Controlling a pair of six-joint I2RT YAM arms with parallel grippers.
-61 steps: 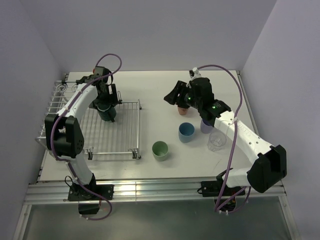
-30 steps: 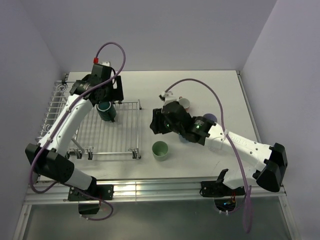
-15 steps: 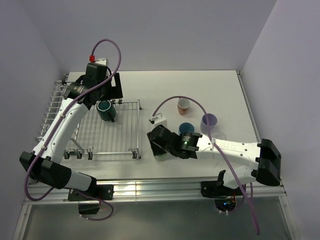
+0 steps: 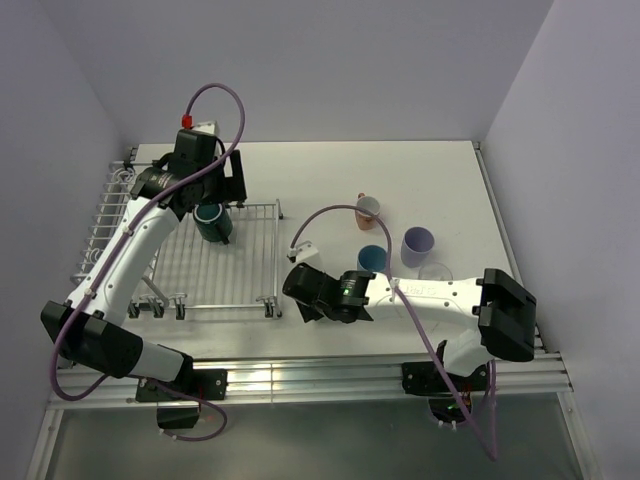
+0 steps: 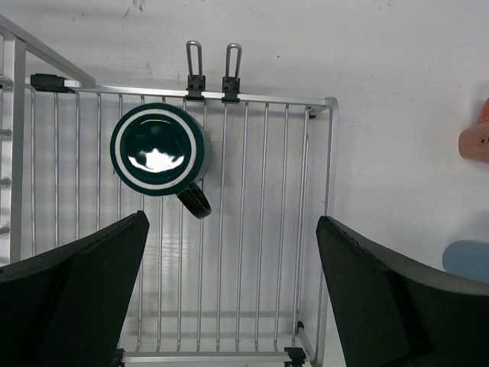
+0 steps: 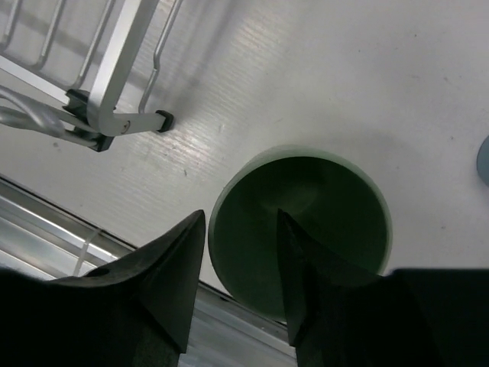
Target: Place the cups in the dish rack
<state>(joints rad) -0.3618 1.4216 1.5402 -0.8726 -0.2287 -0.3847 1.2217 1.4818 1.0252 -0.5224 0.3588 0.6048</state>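
Note:
The dark green mug (image 4: pixel 212 222) stands upside down on the dish rack (image 4: pixel 250 272), near its far edge. My left gripper (image 4: pixel 212 197) hovers open and empty above it; in the left wrist view the mug (image 5: pixel 158 149) lies ahead of the gripper (image 5: pixel 233 252). My right gripper (image 4: pixel 316 303) is low over the pale green cup (image 6: pixel 313 218), open, one finger outside its left wall and one inside. The salmon-orange cup (image 4: pixel 368 211), blue cup (image 4: pixel 372 259), lavender cup (image 4: pixel 417 244) and clear cup (image 4: pixel 436 272) stand on the table to the right.
The rack's raised side basket (image 4: pixel 105 215) is at the far left. The rack's near right foot (image 6: pixel 114 122) is just left of the pale green cup. The table's front rail (image 4: pixel 300 375) runs close on the near side of my right gripper.
My right arm swung from the back cups down to the pale green cup and set its fingers astride the rim. My left gripper rose above the mug.

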